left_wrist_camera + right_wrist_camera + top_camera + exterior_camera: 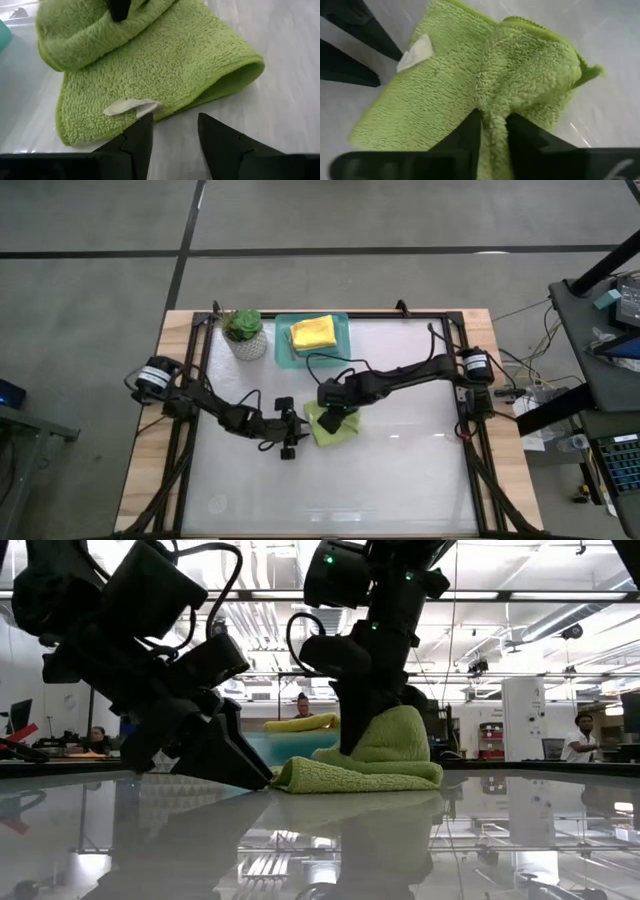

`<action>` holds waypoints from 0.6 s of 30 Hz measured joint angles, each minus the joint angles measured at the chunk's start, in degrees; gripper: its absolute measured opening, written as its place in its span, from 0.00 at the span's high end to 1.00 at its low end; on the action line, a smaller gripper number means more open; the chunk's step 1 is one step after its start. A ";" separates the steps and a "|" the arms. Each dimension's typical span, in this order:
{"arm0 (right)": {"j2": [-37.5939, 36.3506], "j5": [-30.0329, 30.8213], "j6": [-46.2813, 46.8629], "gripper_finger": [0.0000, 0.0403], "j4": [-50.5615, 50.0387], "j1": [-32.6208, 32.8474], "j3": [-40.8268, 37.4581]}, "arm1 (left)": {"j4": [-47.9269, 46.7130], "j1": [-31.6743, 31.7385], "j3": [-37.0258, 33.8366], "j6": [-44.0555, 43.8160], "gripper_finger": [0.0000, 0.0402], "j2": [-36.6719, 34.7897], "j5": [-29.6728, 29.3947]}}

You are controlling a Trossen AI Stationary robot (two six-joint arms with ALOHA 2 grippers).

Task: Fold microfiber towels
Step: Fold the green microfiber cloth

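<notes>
While pinched on a raised ridge of the lime green towel (470, 95) at mid-table, right gripper (492, 122) risks dragging the fold askew; left gripper (175, 135), parted and empty beside the hem, pins nothing.

Towels: two, one lime green towel (332, 426) and one yellow towel (313, 333). Tray (284, 350): one. Potted plant (244, 333): one. Arms: two.

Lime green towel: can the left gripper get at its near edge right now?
Probably yes. The left gripper sits open right at the lime green towel edge by the white tag, nothing between; the right gripper pinches a fold farther along.
</notes>
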 joint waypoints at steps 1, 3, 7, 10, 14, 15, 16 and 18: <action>0.00 0.01 0.05 0.78 0.61 0.04 -0.01 | -0.01 0.02 0.00 0.00 0.64 0.03 0.00; -0.11 -0.02 0.06 0.72 2.66 0.22 -0.01 | -0.05 0.09 0.00 0.01 0.64 0.03 0.01; -0.22 -0.47 -0.43 0.61 7.04 0.82 0.18 | -0.17 0.20 0.00 0.31 0.64 -0.32 0.08; -0.22 -0.64 -0.84 0.56 10.20 1.76 0.19 | -0.19 0.22 0.13 0.26 0.64 -0.39 0.08; -0.22 -0.55 -1.27 0.52 16.20 3.43 -0.54 | -0.54 0.26 0.07 -0.08 0.64 -0.47 0.08; -0.22 -0.56 -1.82 0.51 17.59 3.80 -0.67 | -0.56 0.25 0.07 -0.13 0.64 -0.47 0.08; -0.22 -0.56 -2.91 0.51 18.49 4.12 -0.69 | -0.56 0.24 0.07 -0.15 0.64 -0.48 0.08; -0.48 -0.71 -5.69 0.52 18.60 4.56 -0.67 | -0.56 0.25 0.04 -0.20 0.64 -0.48 0.08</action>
